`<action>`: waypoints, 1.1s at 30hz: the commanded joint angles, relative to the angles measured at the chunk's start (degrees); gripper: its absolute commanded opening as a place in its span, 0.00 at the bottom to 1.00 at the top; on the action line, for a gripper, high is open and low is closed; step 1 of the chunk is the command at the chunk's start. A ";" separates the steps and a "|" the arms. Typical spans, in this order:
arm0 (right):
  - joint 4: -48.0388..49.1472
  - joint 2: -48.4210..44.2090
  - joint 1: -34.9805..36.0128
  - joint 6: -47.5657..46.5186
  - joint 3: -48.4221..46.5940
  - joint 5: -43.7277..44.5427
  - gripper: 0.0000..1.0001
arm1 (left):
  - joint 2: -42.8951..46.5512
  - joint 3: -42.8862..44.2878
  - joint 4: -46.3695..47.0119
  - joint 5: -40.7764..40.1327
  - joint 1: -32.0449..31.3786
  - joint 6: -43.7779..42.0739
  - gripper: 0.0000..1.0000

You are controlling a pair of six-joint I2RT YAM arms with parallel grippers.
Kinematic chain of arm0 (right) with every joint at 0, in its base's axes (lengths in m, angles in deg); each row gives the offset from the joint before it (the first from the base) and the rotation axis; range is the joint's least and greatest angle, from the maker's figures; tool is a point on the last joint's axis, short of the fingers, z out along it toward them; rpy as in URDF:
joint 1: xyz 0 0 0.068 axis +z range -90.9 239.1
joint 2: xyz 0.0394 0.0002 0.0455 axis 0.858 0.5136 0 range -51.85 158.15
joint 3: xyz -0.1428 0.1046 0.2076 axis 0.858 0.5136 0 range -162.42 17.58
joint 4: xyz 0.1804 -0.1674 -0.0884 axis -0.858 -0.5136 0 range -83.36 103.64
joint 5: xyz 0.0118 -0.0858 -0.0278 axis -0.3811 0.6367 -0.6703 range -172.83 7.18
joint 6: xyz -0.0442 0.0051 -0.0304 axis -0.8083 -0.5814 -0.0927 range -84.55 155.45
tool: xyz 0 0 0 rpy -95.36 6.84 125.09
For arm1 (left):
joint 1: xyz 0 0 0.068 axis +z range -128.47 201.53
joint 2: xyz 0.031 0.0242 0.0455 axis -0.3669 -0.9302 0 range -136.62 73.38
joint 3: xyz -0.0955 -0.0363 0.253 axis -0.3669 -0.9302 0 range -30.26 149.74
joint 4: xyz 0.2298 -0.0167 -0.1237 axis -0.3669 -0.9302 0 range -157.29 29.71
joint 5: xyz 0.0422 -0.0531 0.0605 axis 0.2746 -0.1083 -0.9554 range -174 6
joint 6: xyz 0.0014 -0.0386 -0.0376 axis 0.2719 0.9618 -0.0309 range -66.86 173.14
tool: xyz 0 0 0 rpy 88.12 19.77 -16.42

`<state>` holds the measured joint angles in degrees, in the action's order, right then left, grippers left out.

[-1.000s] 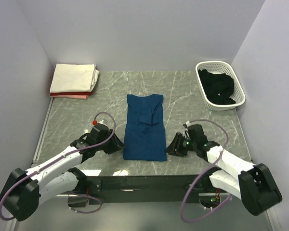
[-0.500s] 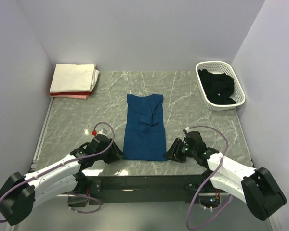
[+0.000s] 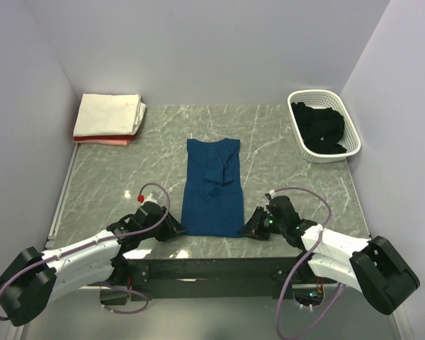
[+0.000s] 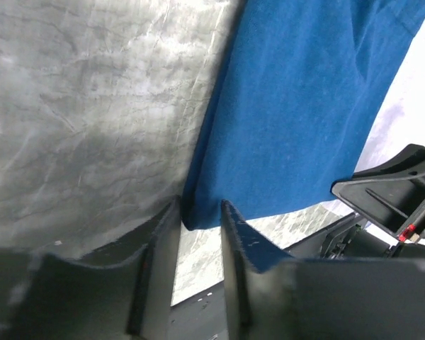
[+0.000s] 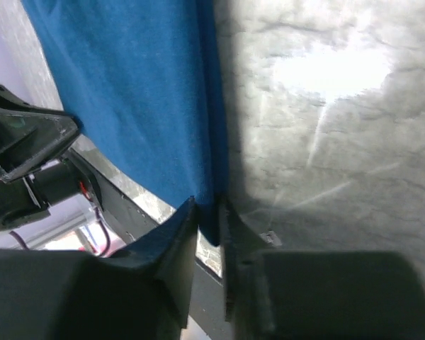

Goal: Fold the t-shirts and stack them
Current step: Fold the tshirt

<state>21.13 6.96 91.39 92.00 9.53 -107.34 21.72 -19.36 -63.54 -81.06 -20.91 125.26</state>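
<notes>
navy shirt (image 3: 214, 191) | cream shirt (image 3: 110, 113) | white lattice basket (image 3: 329, 155) | grey marbled table (image 3: 283, 142)

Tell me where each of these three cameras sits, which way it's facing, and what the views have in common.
Top external: above and behind the robot, looking down along the table; the left arm and right arm flank the navy t-shirt.
Left wrist: low over the table, facing the shirt's near left corner; left pincer fingers straddle it.
Right wrist: low, facing the near right corner; right pincer fingers straddle it.
Shared: all three show the navy t-shirt on the table.
</notes>
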 commanded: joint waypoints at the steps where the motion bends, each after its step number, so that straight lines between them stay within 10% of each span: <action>1: 0.51 1.40 0.67 0.49 1.55 2.10 0.21 | -1.07 -1.67 2.80 -1.27 -1.07 1.01 0.32; 6: -3.25 -2.55 0.67 -0.57 1.46 2.45 0.07 | -2.57 -0.44 2.37 -1.18 -3.79 1.36 0.01; 20: -27.16 -27.50 4.71 -3.19 -4.06 4.90 0.00 | 12.72 11.33 -21.45 -8.56 -12.41 0.75 0.01; 33: -26.65 -4.52 -5.29 -14.45 -29.99 4.30 0.00 | -0.71 28.12 -15.66 -4.62 2.95 -16.90 0.00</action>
<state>-7.31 -1.35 89.62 81.71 -14.93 -101.72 22.53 3.50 -82.49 -88.60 -22.68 116.08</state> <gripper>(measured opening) 0.063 0.018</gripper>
